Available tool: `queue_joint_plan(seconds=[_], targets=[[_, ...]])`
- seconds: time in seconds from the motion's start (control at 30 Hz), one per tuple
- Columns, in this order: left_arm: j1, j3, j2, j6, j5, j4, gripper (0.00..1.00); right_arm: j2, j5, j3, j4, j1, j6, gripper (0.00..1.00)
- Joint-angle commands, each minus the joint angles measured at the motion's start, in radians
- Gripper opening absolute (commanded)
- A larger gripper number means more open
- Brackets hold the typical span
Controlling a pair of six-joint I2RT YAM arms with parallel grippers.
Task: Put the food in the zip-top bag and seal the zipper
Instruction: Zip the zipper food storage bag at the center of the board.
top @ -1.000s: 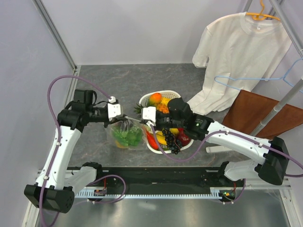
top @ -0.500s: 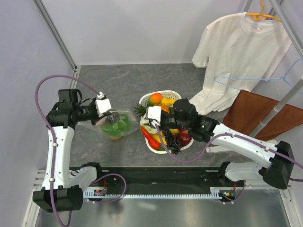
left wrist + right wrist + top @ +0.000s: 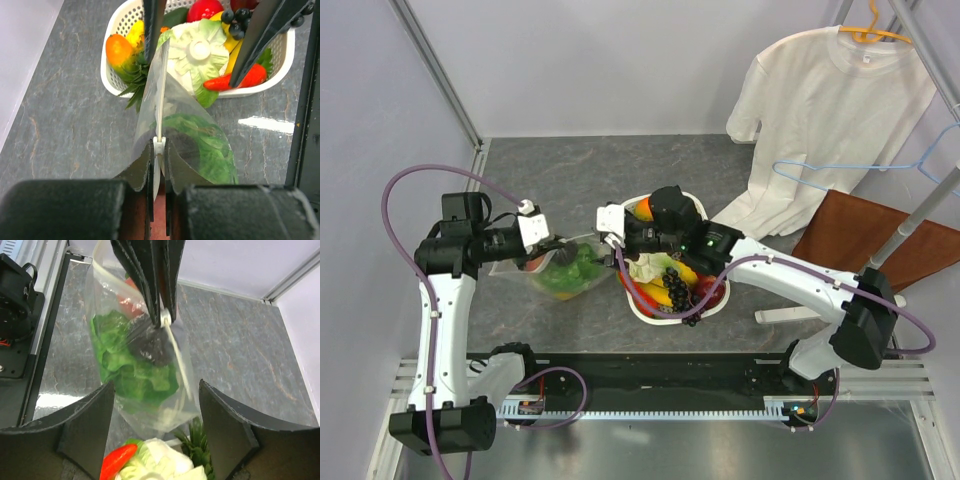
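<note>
The clear zip-top bag (image 3: pixel 572 271) lies left of the basket with green lettuce (image 3: pixel 212 152) and something red inside. Its zipper (image 3: pixel 161 95) runs as a whitish strip away from my left gripper (image 3: pixel 159 150), which is shut on the zipper's white slider. My right gripper (image 3: pixel 156 390) is open and hovers at the bag's basket-side end, touching nothing. Its dark fingers (image 3: pixel 260 40) stand either side of the strip's far end. More food fills the white basket (image 3: pixel 672 195): a pale cabbage (image 3: pixel 200 52), a red chilli (image 3: pixel 117 457), orange and yellow fruit (image 3: pixel 650 209) and black grapes (image 3: pixel 682 300).
A white T-shirt (image 3: pixel 830 120) and a blue hanger (image 3: pixel 860 170) hang at the back right, above a brown board (image 3: pixel 865 240). Grey stone tabletop (image 3: pixel 580 180) lies behind the bag. A black rail (image 3: pixel 660 372) crosses the near edge.
My left gripper has pulled the bag leftwards, away from the basket. My right gripper has gone from shut to open and swung left over the basket toward the bag's end.
</note>
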Motion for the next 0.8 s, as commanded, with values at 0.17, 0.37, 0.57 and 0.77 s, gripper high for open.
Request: queue_joint_plan(seconds=[0.17, 0.37, 0.57, 0.77], targets=[[-0.026, -0.009, -0.014, 0.02, 0.106, 0.012, 0.02, 0.078, -0.019, 0.124, 0.008, 0.018, -0.08, 0.75], [-0.038, -0.011, 0.0, -0.003, 0.109, 0.01, 0.02, 0.147, -0.002, 0.195, -0.053, 0.033, -0.133, 0.13], [-0.035, -0.011, 0.019, -0.093, -0.06, 0.032, 0.02, 0.138, 0.112, 0.177, -0.026, 0.03, -0.137, 0.0], [-0.026, -0.037, -0.023, -0.098, -0.144, 0.04, 0.02, 0.126, 0.15, 0.151, 0.008, -0.002, -0.114, 0.0]])
